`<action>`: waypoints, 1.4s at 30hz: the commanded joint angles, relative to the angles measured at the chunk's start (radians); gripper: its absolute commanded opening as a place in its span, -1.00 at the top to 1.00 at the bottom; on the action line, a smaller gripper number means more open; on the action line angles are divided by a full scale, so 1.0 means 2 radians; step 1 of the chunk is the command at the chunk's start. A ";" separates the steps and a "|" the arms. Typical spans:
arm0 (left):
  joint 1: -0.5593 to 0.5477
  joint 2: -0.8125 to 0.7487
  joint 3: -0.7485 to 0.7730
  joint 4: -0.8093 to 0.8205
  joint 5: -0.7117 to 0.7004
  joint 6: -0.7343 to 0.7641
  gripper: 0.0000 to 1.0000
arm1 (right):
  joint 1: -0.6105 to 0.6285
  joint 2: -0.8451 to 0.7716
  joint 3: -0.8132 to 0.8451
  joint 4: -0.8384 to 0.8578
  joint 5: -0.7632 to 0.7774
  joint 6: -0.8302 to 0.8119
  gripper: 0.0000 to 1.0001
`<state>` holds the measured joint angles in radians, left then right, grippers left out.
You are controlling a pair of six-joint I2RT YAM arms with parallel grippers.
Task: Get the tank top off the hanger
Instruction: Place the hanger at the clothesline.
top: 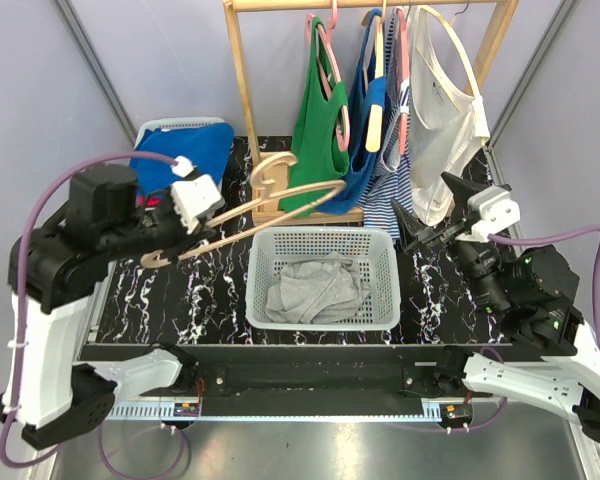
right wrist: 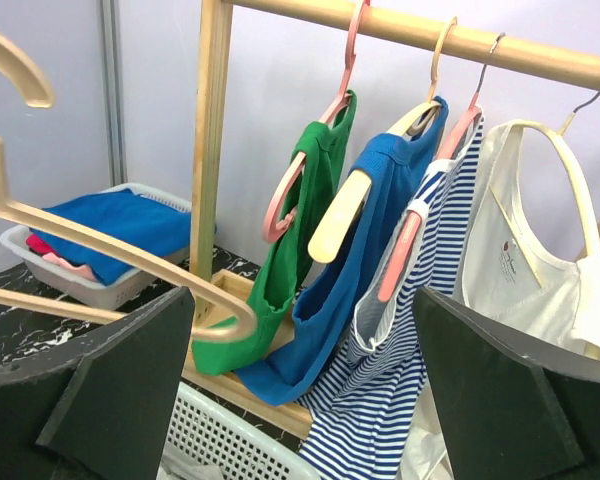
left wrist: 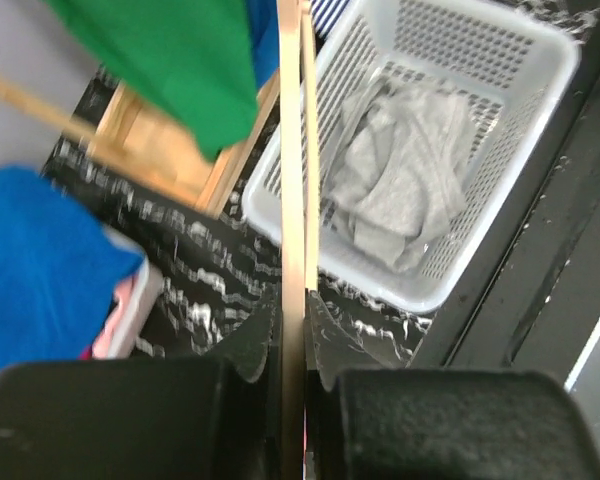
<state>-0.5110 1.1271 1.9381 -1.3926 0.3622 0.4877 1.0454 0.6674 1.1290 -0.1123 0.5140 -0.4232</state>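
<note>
A bare wooden hanger is pinched at its lower bar by my left gripper, left of the basket and above the table. In the left wrist view the bar runs straight up between the shut jaws of that gripper. The grey tank top lies crumpled inside the white basket, apart from the hanger; the left wrist view shows this tank top too. My right gripper hovers open by the basket's right rear corner with nothing in it. From the right wrist, the hanger curves in at left of the open gripper.
A wooden clothes rack stands behind the basket with a green top, a blue top, a striped top and a cream top on hangers. A bin of blue clothes sits at back left.
</note>
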 commanded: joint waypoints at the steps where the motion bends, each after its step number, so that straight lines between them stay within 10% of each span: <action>1: 0.007 -0.017 -0.013 0.027 -0.112 -0.054 1.00 | 0.000 0.013 -0.002 0.024 0.017 0.002 -0.99; 9: 0.013 0.027 0.020 0.068 -0.180 -0.092 1.00 | 0.000 0.015 0.003 0.010 -0.005 0.021 -1.00; 23: 0.015 0.308 0.315 0.219 -0.258 -0.214 1.00 | 0.000 0.041 -0.008 0.012 -0.038 0.083 -0.99; 42: 0.038 0.338 0.241 0.356 -0.268 -0.235 1.00 | 0.000 0.037 -0.030 0.019 -0.057 0.130 -0.97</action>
<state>-0.4480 1.7863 2.4378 -0.7879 -0.1738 0.0280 1.0454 0.7639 1.0657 -0.1093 0.4145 -0.1940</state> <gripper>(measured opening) 0.072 0.991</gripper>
